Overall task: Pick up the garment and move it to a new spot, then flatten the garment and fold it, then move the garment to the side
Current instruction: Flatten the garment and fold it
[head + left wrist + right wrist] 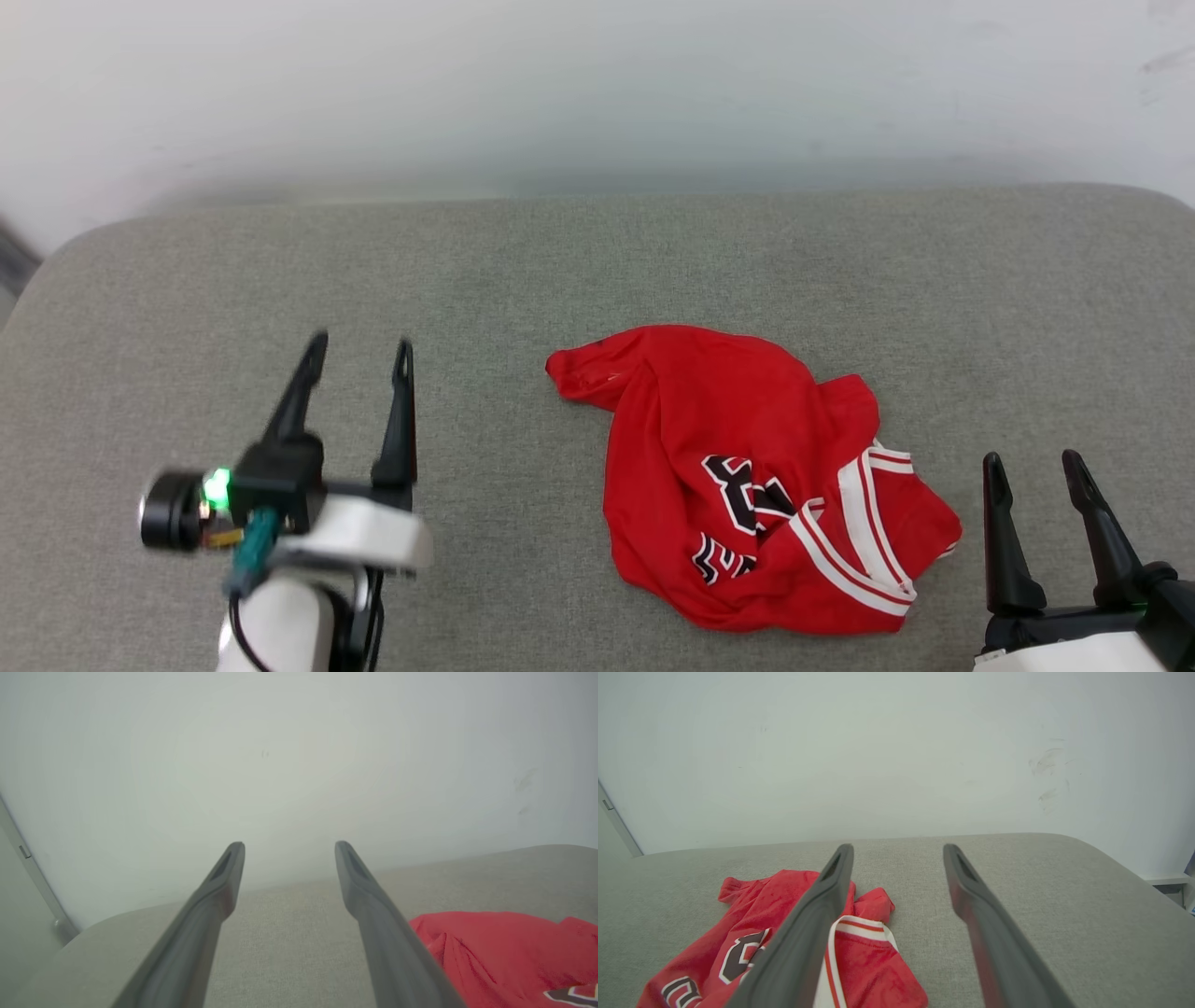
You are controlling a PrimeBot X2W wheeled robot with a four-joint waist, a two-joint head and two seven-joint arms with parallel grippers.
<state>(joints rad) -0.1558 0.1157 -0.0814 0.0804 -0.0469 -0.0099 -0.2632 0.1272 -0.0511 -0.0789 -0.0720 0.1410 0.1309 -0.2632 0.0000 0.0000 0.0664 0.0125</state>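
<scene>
The garment (747,467), a red T-shirt with white striped trim and black-and-white lettering, lies crumpled on the grey padded table (597,271), right of centre. My left gripper (361,350) hovers open well to its left, nothing between the fingers. My right gripper (1030,459) stands open just off the garment's right edge, also empty. In the left wrist view the garment (504,952) shows at the lower right beyond the left gripper (289,845). In the right wrist view the garment (756,938) lies to the lower left, partly behind one finger of the right gripper (899,847).
A pale wall (597,84) rises right behind the table's far edge. The table's corners are rounded, and its left edge (28,280) drops off near a wall trim. Bare grey cloth spreads left of and beyond the garment.
</scene>
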